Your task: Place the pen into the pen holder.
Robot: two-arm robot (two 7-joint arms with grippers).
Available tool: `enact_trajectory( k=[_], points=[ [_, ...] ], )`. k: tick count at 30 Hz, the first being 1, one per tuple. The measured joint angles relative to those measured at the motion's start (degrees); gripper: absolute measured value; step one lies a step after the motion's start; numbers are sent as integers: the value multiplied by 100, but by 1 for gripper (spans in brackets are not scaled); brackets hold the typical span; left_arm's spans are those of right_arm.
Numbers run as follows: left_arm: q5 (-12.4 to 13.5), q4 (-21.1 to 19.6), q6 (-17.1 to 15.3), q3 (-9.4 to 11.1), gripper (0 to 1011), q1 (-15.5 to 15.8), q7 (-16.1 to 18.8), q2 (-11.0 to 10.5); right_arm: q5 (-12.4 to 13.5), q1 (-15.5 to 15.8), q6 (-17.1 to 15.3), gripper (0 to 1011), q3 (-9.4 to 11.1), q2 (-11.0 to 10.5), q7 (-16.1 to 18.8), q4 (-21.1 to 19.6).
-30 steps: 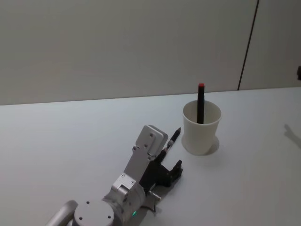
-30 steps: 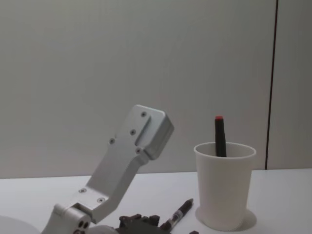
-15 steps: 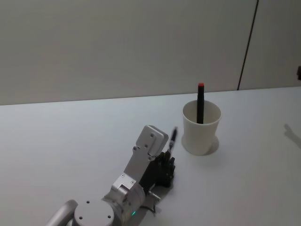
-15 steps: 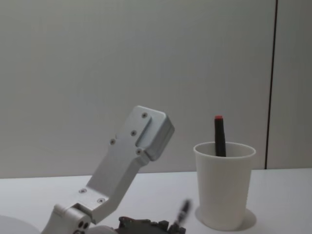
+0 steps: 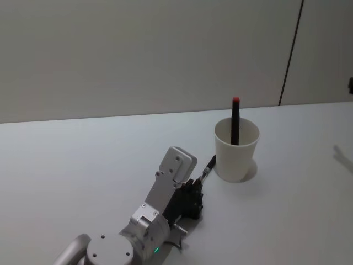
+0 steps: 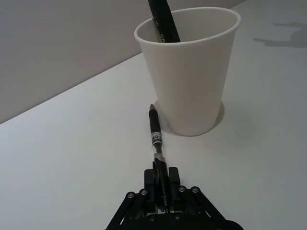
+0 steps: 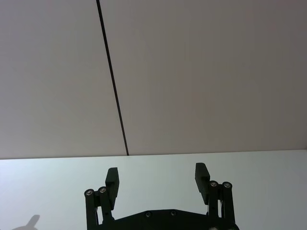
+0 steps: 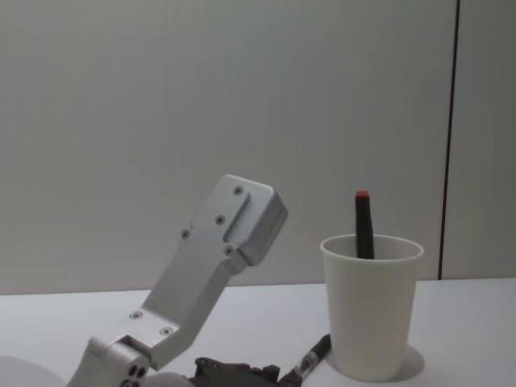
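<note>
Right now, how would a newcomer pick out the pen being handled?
Find the plain white paper cup on the white table. At its base, the left gripper is shut on a slim black pen with a clear barrel. Unlike the black red-topped marker standing inside, it is outside, held low.

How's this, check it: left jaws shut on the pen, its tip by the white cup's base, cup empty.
Wrong on one count: the white cup is not empty; a black red-capped marker stands in it, as the head view shows. The left jaws are shut on the pen, its tip by the cup's base.
</note>
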State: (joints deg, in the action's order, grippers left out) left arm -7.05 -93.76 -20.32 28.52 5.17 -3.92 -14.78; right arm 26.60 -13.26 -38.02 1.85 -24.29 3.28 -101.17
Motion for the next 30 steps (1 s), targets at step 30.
enact_trajectory(
  k=[30],
  points=[
    [0,0,0,3,178,0,-8,0,0,0,0,1001,0,0,0,0]
  ],
)
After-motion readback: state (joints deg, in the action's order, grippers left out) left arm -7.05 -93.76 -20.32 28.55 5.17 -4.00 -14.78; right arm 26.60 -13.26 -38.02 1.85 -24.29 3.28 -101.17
